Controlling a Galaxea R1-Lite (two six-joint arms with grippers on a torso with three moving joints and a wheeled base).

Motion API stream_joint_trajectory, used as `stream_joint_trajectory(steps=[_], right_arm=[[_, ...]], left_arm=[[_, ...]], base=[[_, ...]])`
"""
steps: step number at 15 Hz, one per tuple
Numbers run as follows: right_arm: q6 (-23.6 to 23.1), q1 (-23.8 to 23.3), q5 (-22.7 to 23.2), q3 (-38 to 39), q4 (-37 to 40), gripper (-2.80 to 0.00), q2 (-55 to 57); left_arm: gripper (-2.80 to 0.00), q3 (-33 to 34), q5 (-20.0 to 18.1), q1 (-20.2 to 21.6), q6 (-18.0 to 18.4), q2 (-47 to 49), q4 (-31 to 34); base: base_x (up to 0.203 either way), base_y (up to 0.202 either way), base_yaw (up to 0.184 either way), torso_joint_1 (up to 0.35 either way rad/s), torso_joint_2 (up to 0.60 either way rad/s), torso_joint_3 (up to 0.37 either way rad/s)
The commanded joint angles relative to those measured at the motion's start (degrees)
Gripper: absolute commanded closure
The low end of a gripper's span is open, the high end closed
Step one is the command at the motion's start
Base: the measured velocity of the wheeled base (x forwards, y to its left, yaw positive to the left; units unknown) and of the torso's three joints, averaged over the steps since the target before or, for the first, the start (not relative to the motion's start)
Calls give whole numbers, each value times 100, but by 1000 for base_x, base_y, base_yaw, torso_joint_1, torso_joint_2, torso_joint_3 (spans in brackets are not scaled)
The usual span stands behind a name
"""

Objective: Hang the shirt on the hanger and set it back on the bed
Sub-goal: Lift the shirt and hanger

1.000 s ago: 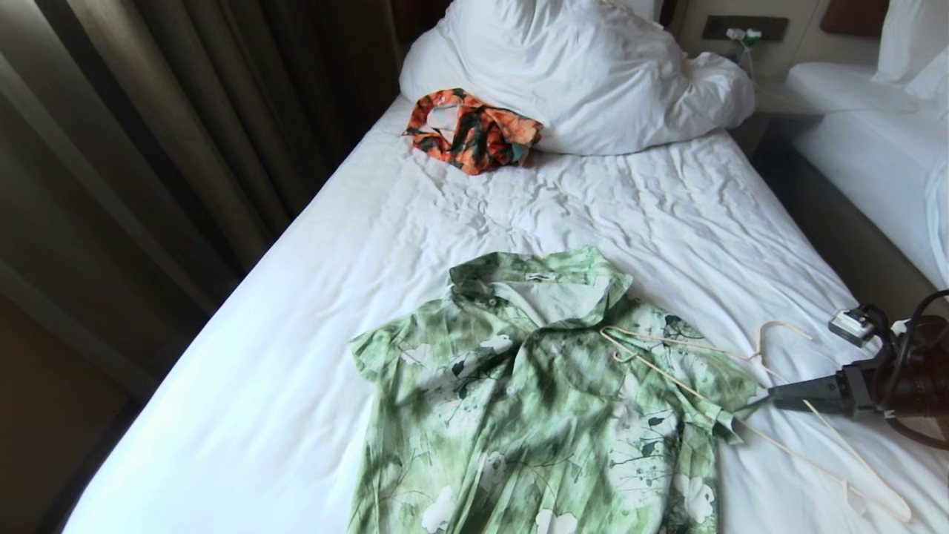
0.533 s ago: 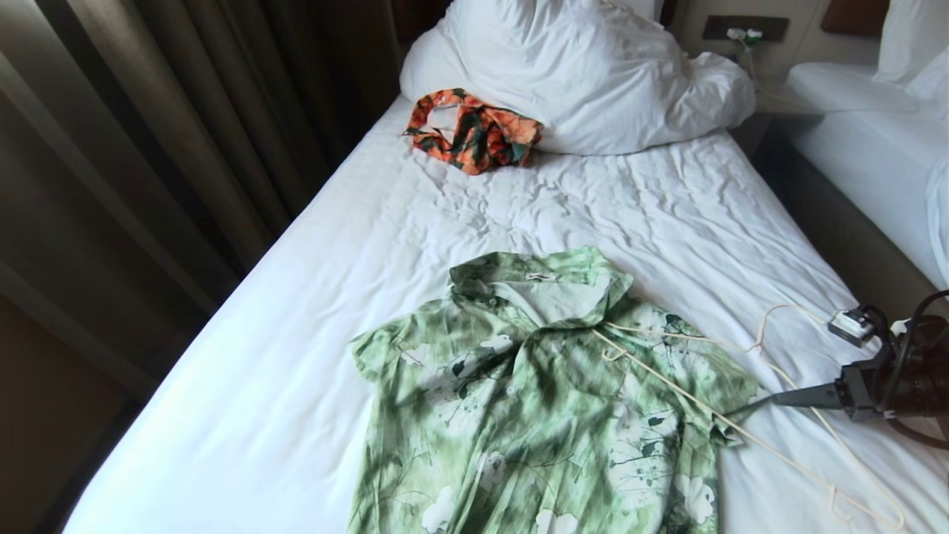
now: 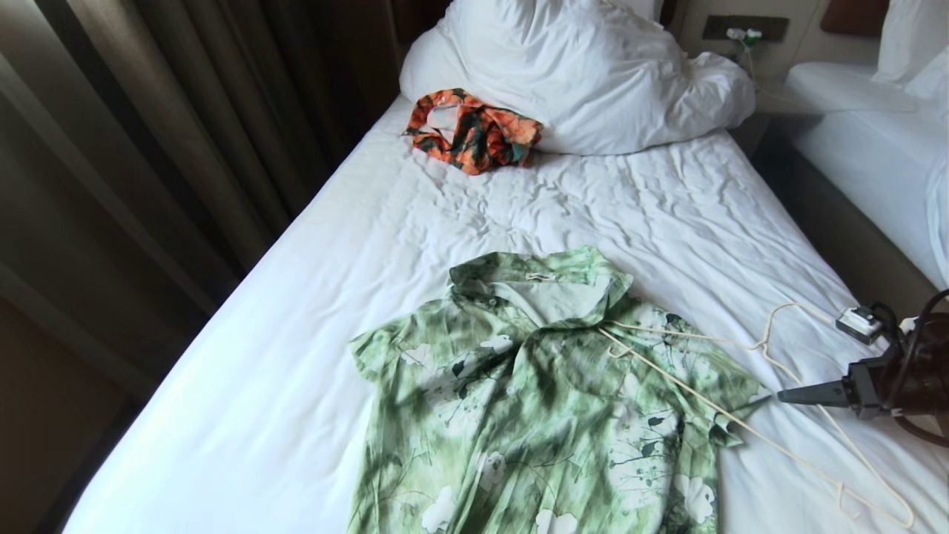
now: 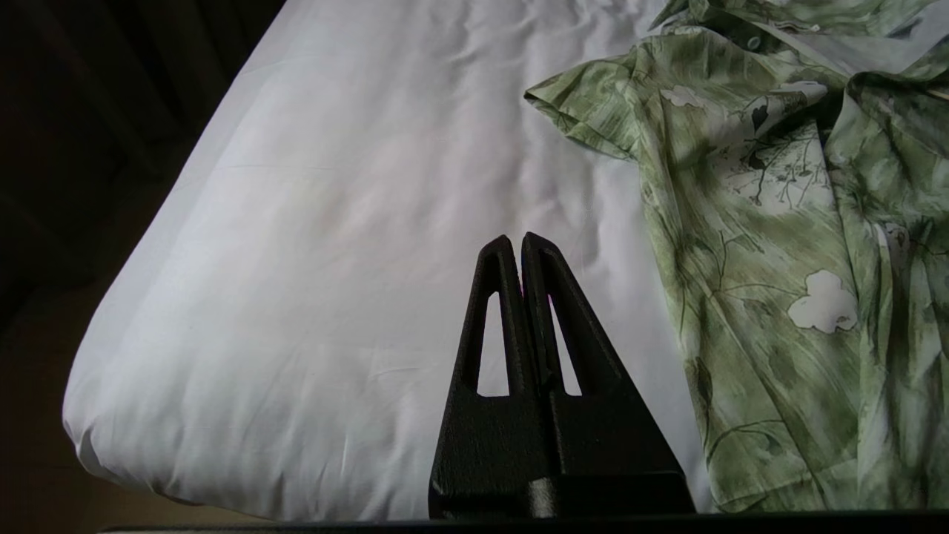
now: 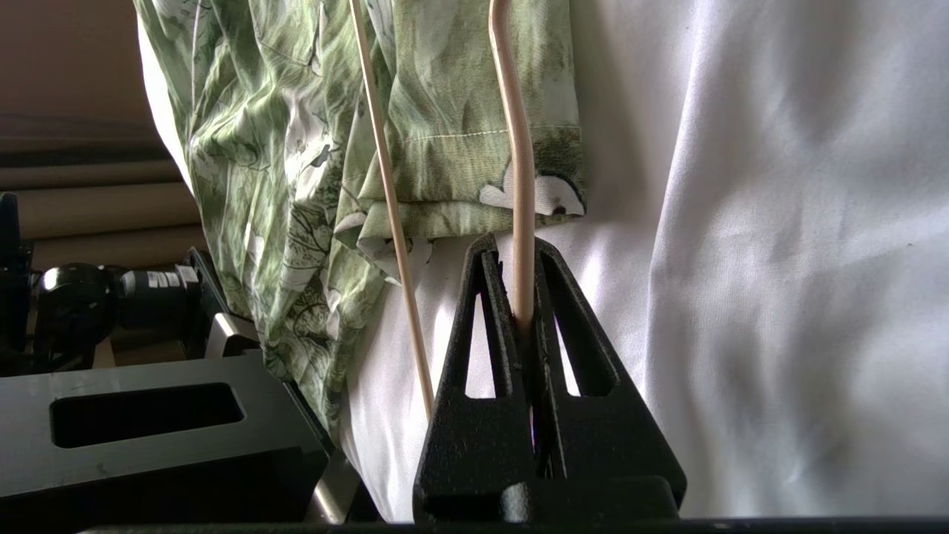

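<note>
While the two arms are sitting on opposite sides of the garment, the scene is reading as follows:

Shirt: the shirt [image 3: 549, 400] is lying flat and face up on the near half of the bed [image 3: 311, 356], collar pointing toward the pillows, one short sleeve reaching out to each side.
Hanger: the hanger [image 3: 749, 371] is lying partly across the shirt's right shoulder and sleeve, its hook curling over the sheet near the right edge, the far end trailing toward the bed's near right corner.
Right gripper: the right gripper [image 3: 782, 395] is coming in level from the right, just off the right sleeve hem; in the wrist view its fingers [image 5: 489, 297] are pinching one wire of the hanger between them.
Left gripper: the left gripper [image 4: 517, 241] is hanging over bare sheet beside the left sleeve, fingers pressed together on nothing.
Beyond: an orange patterned garment [image 3: 471, 130] is resting against the rumpled white duvet [image 3: 593, 70] at the head; a second bed [image 3: 875, 141] is standing to the right.
</note>
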Motion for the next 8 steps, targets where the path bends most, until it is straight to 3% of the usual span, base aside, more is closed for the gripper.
stream_joint_trajectory(steps=[1, 8], right_arm=[[-20, -30, 33, 1, 23, 0, -159], [-32, -255, 51, 114, 41, 0, -798]], left_arm=[[0, 0, 2, 0, -4, -2, -5], [0, 0, 2, 0, -4, -2, -2]], base=[[0, 0, 0, 0, 0, 0], [0, 0, 0, 0, 0, 0]])
